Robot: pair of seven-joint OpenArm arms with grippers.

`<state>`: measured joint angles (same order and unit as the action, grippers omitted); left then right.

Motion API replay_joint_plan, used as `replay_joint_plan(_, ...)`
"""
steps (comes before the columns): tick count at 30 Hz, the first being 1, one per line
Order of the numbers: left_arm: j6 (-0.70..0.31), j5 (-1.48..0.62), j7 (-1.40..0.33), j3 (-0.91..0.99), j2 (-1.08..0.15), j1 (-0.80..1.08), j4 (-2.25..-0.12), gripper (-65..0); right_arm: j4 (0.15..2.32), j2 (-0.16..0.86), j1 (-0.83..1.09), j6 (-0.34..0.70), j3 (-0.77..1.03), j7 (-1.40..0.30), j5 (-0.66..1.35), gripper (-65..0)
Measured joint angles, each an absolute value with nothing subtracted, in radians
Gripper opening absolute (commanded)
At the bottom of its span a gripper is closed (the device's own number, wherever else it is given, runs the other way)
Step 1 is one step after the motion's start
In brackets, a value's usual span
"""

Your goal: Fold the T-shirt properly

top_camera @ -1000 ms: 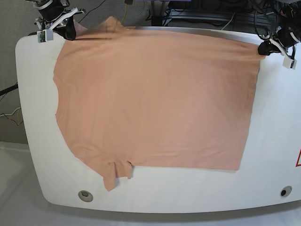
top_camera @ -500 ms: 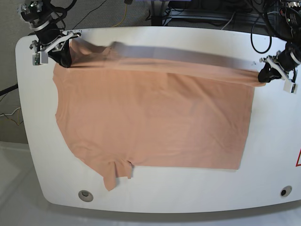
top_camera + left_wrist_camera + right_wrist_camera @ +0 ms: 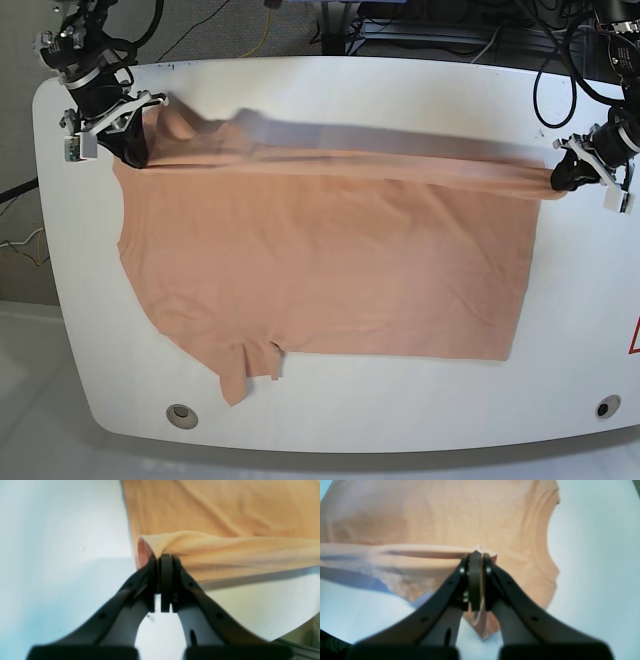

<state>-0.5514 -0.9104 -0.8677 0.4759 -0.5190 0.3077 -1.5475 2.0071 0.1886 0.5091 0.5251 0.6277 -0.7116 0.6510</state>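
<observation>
The T-shirt (image 3: 330, 260) lies spread across most of the white bench (image 3: 580, 330) in the base view, its salmon cloth flat over the middle of the frame, with a short sleeve poking out toward the lower left. Its far edge is lifted off the bench and stretched in a blurred, taut band running from the upper left of the frame to the right edge, held at both ends. At the right of the base view, the left claw (image 3: 563, 178) is clamped on one end of that band; its wrist view shows the two dark fingers pressed together on a bunched fold of the T-shirt (image 3: 225, 550) at the centre of the frame, white bench (image 3: 50, 542) filling the left half. At the upper left of the base view, the right claw (image 3: 130, 148) is likewise clamped on the other end; in its wrist view the fingers meet at the centre on a pinched ridge of the cloth (image 3: 470, 517), and the curved neckline shows toward the upper right, next to bare bench (image 3: 595, 555). Dark cables lie beyond the bench's far edge at the top of the base view.
</observation>
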Motion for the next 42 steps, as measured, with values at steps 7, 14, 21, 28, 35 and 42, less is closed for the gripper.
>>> replay_joint_plan(7,-0.563,-0.921,-0.864,0.476,-0.518,0.303,-1.564,-65.0,2.010,0.175,0.478,0.524,0.592,-0.707,0.579,-65.0)
replay_joint_plan(14,-0.562,-0.902,-0.863,0.472,-0.516,0.288,-1.555,-65.0,1.988,0.163,0.429,0.526,0.581,-0.701,0.515,-65.0)
replay_joint_plan(21,-0.562,-0.866,-0.845,0.459,-0.509,0.257,-1.524,-65.0,1.945,0.163,0.384,0.521,0.581,-0.700,0.485,-65.0)
replay_joint_plan(28,-0.560,-0.826,-0.842,0.458,-0.506,0.207,-1.472,-65.0,1.895,0.165,0.348,0.524,0.575,-0.711,0.493,-65.0)
replay_joint_plan(35,-0.550,-0.783,-0.828,0.433,-0.506,0.179,-1.434,-65.0,1.805,0.191,0.303,0.524,0.571,-0.715,0.492,-65.0)
replay_joint_plan(42,-0.539,-0.774,-0.811,0.426,-0.506,0.151,-1.433,-65.0,1.747,0.205,0.262,0.525,0.562,-0.716,0.493,-65.0)
